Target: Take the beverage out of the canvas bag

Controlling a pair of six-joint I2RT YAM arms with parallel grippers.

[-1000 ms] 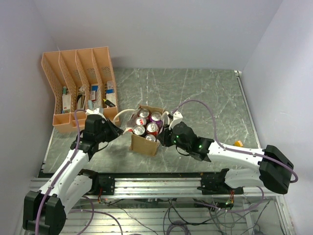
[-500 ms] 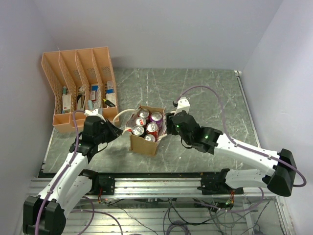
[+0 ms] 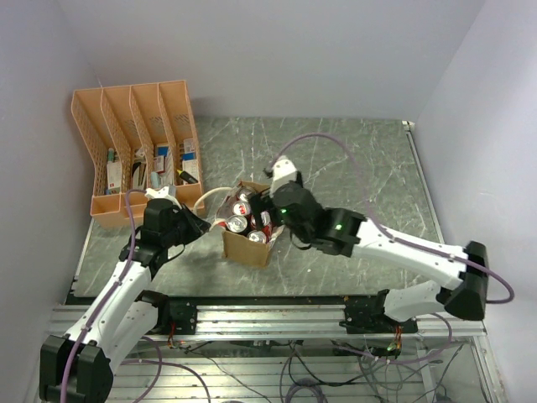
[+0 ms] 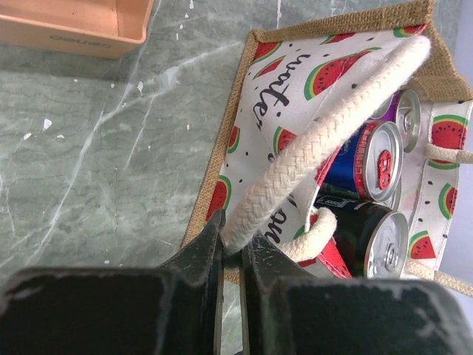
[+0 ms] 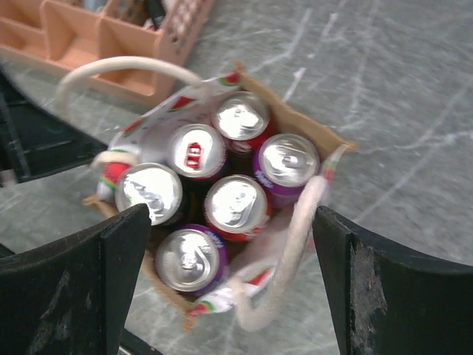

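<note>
Canvas bag (image 3: 249,245): I see it upright at the centre of the top view on the desk (image 3: 361,168), mouth open.
Cans (image 5: 195,151): six, standing tops-up inside the bag.
Left arm: it reaches from the lower left toward the centre, with the wrist at the bag's left side.
Left pincer (image 4: 230,240): narrow, nipping a cream rope handle (image 4: 325,140).
Right arm: it stretches in from the lower right, with the wrist bent down over the bag.
Right pincer (image 5: 230,218): wide, with one finger at each side of the wrist view. It hangs above the cans and I see no contact.
File rack (image 3: 138,143): upper left of the top view.
</note>
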